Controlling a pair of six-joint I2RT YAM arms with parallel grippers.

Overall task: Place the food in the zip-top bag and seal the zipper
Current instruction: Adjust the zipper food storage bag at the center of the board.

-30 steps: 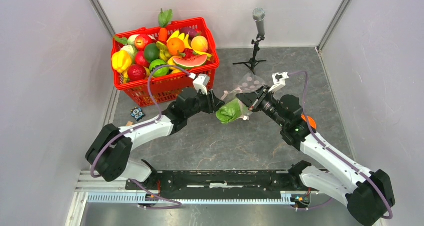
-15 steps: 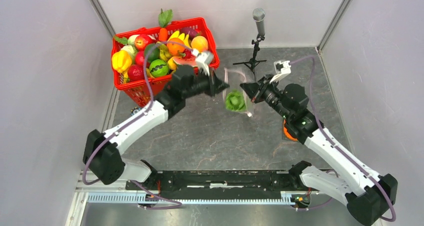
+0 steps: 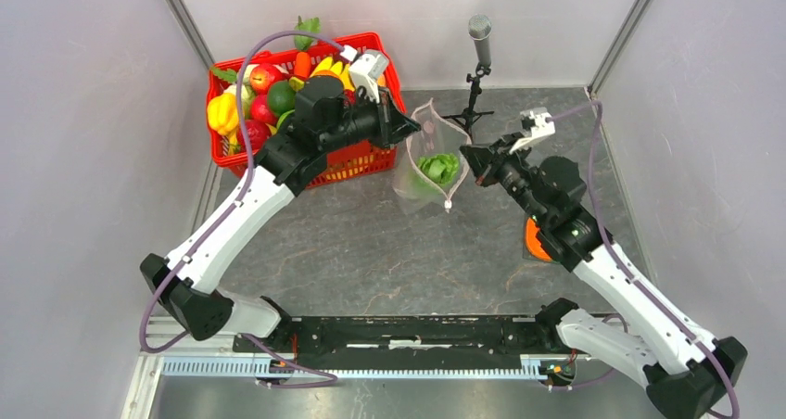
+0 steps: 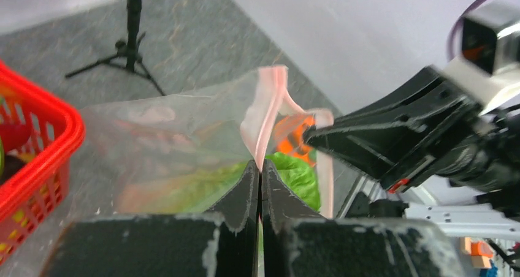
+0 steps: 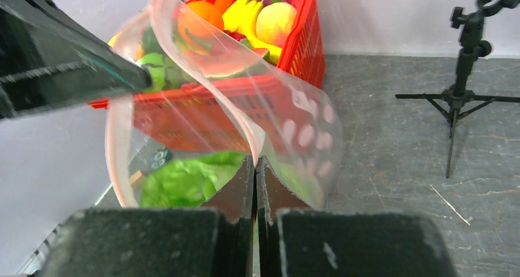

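The clear zip-top bag [image 3: 419, 173] hangs between both grippers with its mouth pulled apart. A green-white cabbage [image 3: 438, 168] lies inside it. My left gripper [image 3: 414, 128] is shut on the bag's left rim, and in the left wrist view its tips [image 4: 259, 165] pinch the pink zipper [image 4: 270, 96]. My right gripper [image 3: 466, 153] is shut on the opposite rim; its tips [image 5: 255, 159] clamp the film just above the cabbage [image 5: 184, 182]. The other food fills the red basket [image 3: 366, 156] behind the left arm.
A microphone on a small tripod [image 3: 478, 71] stands just beyond the bag. An orange object [image 3: 534, 239] lies on the table under the right forearm. Grey walls close in on both sides. The basket [image 5: 303, 41] sits close to the left of the bag.
The left gripper has closed on the bag's rim and swung up toward the basket. The right gripper followed, so the bag with the cabbage now hangs farther back, spread open.
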